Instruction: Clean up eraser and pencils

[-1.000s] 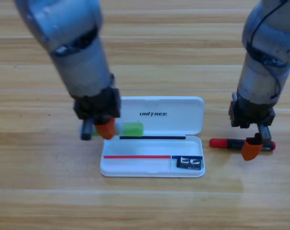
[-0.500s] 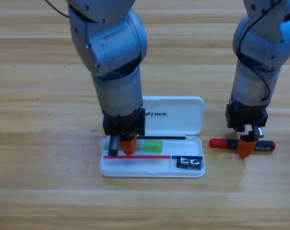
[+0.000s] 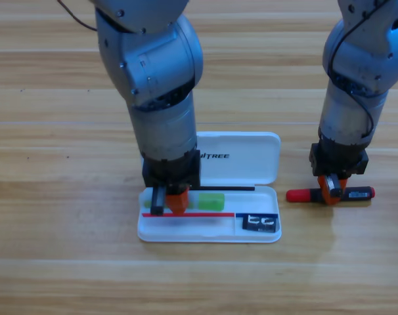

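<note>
Left gripper (image 3: 167, 200) hovered low over the white case (image 3: 265, 231), jaws apparently pinching the green pencil (image 3: 209, 201), though the arm hid most of the contact. Risk: a release with the pencil skewed leaves one end propped on the case wall, or lifting off drags it back out. Eraser (image 3: 260, 223) lay in the case's right compartment. Right gripper (image 3: 330, 189) was down on the red-and-black pencil (image 3: 304, 195), which lay on the tabletop (image 3: 54, 249) just right of the case; jaws closed on it. Risk: an off-centre pinch rolls it away or tilts it on the lift. Tabletop was smooth wood; room beyond was out of view.
</note>
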